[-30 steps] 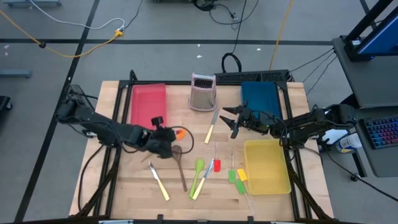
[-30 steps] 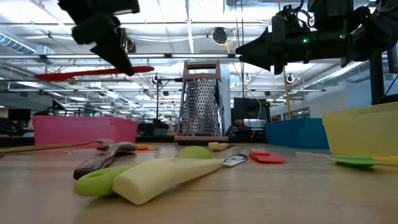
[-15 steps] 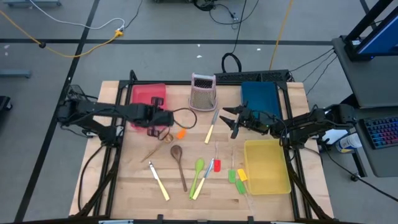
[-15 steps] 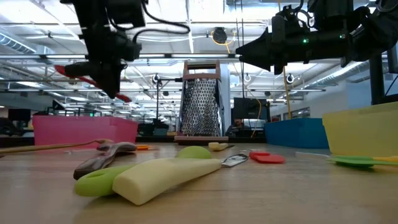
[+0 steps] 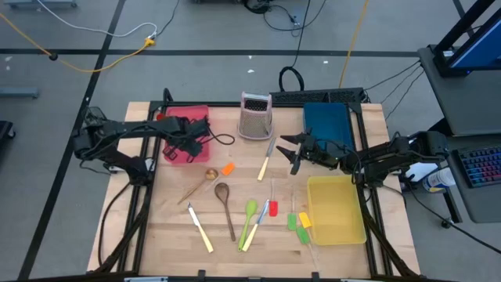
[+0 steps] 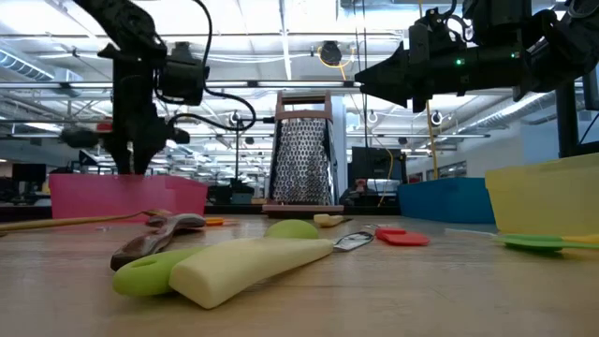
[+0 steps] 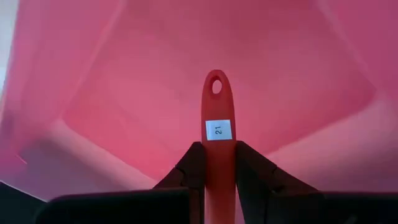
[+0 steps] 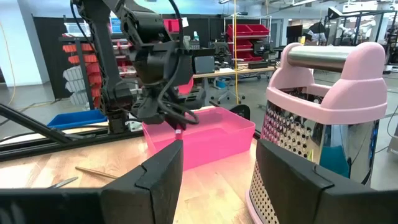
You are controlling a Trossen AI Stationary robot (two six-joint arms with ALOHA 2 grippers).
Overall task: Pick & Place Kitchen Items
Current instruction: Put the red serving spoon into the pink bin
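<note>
2 arms work over the tabletop (image 5: 168,227). The left gripper (image 7: 214,163) hangs over the red tray (image 5: 177,150), its fingers (image 7: 186,168) clenched on a red spoon (image 7: 217,134) whose handle, labelled 21, points down into the tray. The right gripper (image 5: 291,153) hovers between the grater (image 5: 255,116) and the blue tray (image 5: 327,122), fingers (image 8: 158,171) spread and holding nothing. Other utensils lie on the wood: a brown spoon (image 5: 225,205), a green spoon (image 5: 249,215), a cream-handled knife (image 5: 265,163).

Left hand (image 5: 185,137) pointing down, fingers (image 7: 189,168) clamped (something held); right hand (image 5: 295,153) raised, fingers spread.
</note>
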